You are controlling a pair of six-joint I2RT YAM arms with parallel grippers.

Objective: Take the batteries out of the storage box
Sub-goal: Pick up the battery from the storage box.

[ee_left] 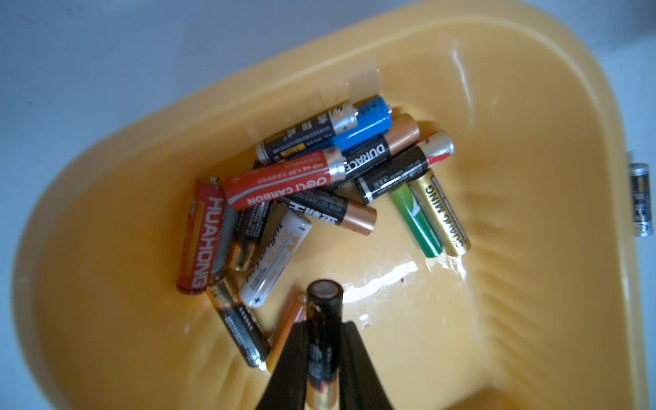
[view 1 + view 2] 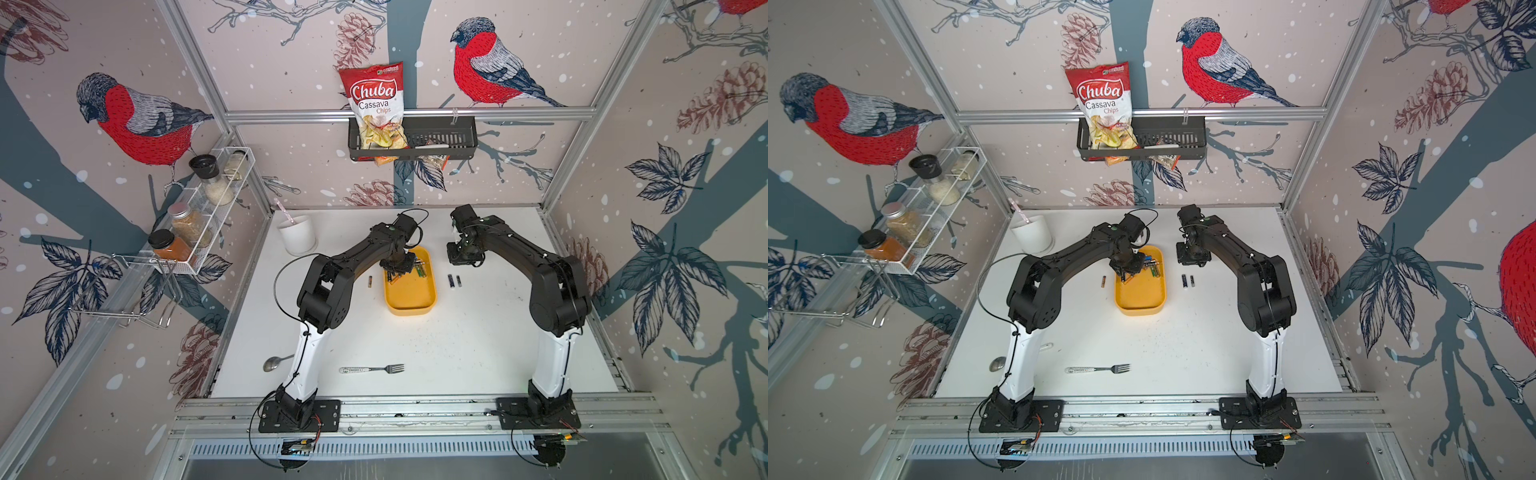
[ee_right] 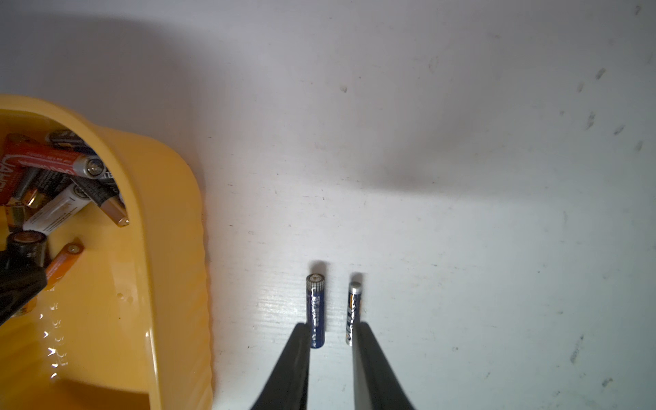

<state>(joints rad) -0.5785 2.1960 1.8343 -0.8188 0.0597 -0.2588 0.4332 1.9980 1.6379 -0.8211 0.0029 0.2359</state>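
Left claw point(image 1: 324, 324) grips black-gold battery point(image 1: 323, 294) over yellow plastic box point(image 2: 409, 309); right claw point(image 3: 331, 324) parted, empty. Outside: blue battery pair point(image 2: 450, 281), 3 o'clock; dark battery point(image 2: 369, 281), 9 o'clock. Mixed battery heap point(image 1: 319, 177) remains inside.

Both top views look steeply down from the near side over the whole table point(image 2: 457, 353). Wrist views sit close, sharing the yellow storage box point(image 1: 532, 106).

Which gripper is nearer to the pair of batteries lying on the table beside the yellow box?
Right. The right gripper hangs open close above the pair of batteries; the left gripper is inside the yellow box, shut on a black battery.
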